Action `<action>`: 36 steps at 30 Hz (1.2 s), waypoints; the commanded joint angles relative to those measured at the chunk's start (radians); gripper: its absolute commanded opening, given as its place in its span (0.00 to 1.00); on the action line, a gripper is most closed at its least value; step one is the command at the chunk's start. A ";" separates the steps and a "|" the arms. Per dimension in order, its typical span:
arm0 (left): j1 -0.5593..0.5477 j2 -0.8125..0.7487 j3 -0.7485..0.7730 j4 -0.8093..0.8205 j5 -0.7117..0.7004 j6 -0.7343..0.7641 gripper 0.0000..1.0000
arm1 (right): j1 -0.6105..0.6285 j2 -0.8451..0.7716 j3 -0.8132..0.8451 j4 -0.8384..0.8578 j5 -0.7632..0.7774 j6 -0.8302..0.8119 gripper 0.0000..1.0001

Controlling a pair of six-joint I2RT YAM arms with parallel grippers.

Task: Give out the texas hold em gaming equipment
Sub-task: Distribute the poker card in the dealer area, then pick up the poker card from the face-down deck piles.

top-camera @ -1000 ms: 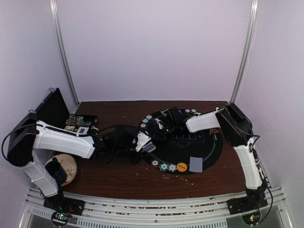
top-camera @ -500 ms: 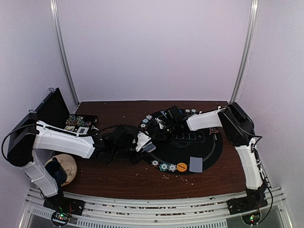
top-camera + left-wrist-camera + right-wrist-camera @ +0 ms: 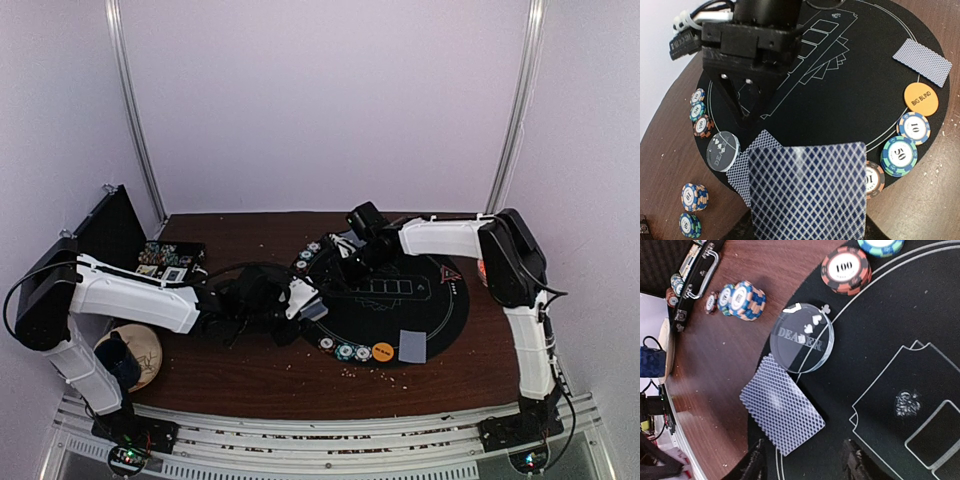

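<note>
Right arm: pulled back and raised from the mat's left rim since a second ago. Right gripper is spread with nothing between its fingers, above face-down cards straddling the black mat edge.

Left gripper: apparently pinching a blue-backed deck.

Lettering:
- clear disc: "DEALER"
- orange disc: "BIG BLIND"
- rim chips: "50", "10", "100"

Surface and room: brown wood table, pale walls.

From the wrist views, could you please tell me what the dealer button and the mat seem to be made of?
The dealer button looks like clear glossy acrylic: the surface beneath shows through it and its rim glints. The mat seems matte rubber or felt: black, glare-free, printed white lines.
</note>
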 commanded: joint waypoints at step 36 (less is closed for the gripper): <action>-0.005 -0.013 -0.005 0.062 0.031 0.016 0.14 | 0.052 -0.070 -0.007 -0.204 -0.442 -0.362 0.65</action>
